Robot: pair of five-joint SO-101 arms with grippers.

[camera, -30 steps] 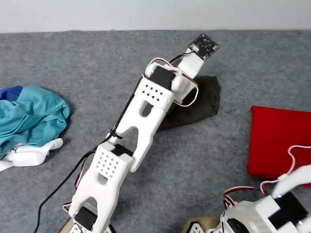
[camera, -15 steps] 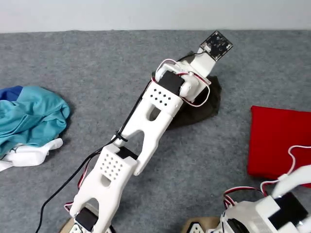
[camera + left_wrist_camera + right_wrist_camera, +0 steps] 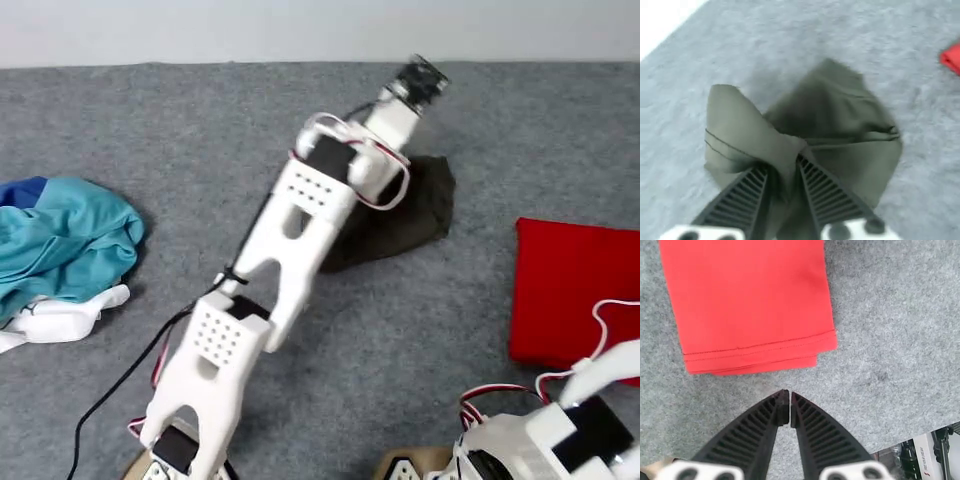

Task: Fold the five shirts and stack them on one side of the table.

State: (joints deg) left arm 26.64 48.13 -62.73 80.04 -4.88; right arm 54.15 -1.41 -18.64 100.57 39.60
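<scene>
Left gripper (image 3: 784, 167): we see its two fingers pinched on a bunched fold of the dark olive shirt (image 3: 845, 125), with the cloth squeezed in the narrow gap between them.
Dark olive shirt: crumpled and unfolded, it spreads out from the left gripper's tips to both sides and beyond them, over the grey table cover (image 3: 790, 45).
Right gripper (image 3: 785, 402): we see the tips pressed together with nothing between them, above bare grey cover.
Red shirt (image 3: 750, 300): folded flat, just ahead of the right gripper's tips and apart from them, its hemmed edge facing the gripper.
Teal shirt (image 3: 70, 240): we find it in a loose heap with a white shirt (image 3: 60, 320) and a blue one (image 3: 20, 190), well apart from both grippers.
</scene>
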